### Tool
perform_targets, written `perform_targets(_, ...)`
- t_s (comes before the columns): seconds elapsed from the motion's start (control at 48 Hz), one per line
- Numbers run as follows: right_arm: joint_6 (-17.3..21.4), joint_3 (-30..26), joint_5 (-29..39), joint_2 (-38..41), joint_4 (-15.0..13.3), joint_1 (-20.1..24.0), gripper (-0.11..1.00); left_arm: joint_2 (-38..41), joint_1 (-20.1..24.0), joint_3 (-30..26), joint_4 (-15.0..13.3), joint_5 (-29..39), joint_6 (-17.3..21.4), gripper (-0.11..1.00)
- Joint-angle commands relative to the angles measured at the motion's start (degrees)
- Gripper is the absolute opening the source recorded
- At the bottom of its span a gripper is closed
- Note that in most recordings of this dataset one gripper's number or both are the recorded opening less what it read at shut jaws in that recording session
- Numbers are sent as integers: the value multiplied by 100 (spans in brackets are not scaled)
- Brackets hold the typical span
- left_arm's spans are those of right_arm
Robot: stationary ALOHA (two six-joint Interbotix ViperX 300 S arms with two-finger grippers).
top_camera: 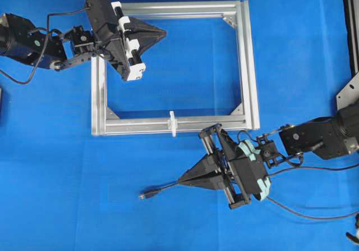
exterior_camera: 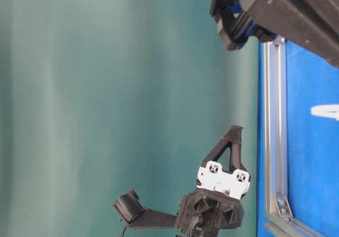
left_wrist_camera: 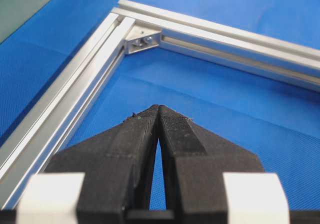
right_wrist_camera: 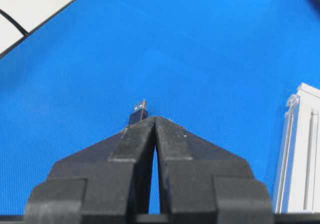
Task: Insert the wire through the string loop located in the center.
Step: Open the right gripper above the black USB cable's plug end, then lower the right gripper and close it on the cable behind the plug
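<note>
Right gripper [top_camera: 185, 179] has yet to clamp the wire [top_camera: 168, 187] behind its plug [right_wrist_camera: 139, 112]; I judge the overhang may droop and miss the string loop [top_camera: 173, 123].

Wire [right_wrist_camera: 138, 114] mostly hidden behind fingers [right_wrist_camera: 131, 146]

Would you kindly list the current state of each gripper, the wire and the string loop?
left gripper: shut, empty, above the frame.
right gripper: shut, over the wire.
wire: lying on the blue mat, plug end free, not threaded.
string loop: upright across the frame's near bar, nothing through it.
</note>
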Motion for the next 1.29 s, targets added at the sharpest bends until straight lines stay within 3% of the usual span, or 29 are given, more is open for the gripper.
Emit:
perform_targets(0.0, -53, -114, -35, -264, 0, -70, 0, -281, -70, -105, 141, 53, 35, 0)
perform_targets(0.104, -53, -97, -35, -308, -18, -62, -4, -290, -70, -79, 141, 114, 35, 0)
perform_targets(0.709, 325, -123, 35, -308, -26, -44, -2, -299, -44, -9, 141, 114, 35, 0)
perform_targets(0.855, 413, -158, 158, -290, -18, 0, 22, -299, -44, -9, 141, 114, 35, 0)
perform_targets(1.021, 439, -255, 352, -255, 9, 26, 72, -299, -44, -9, 141, 114, 35, 0)
perform_targets(1.105, 448, -316, 439, -211, 9, 35, 91, -299, -44, -9, 141, 114, 35, 0)
perform_targets(1.272, 457, -519, 686, -70, 26, 79, 88, -308, -44, -9, 141, 114, 35, 0)
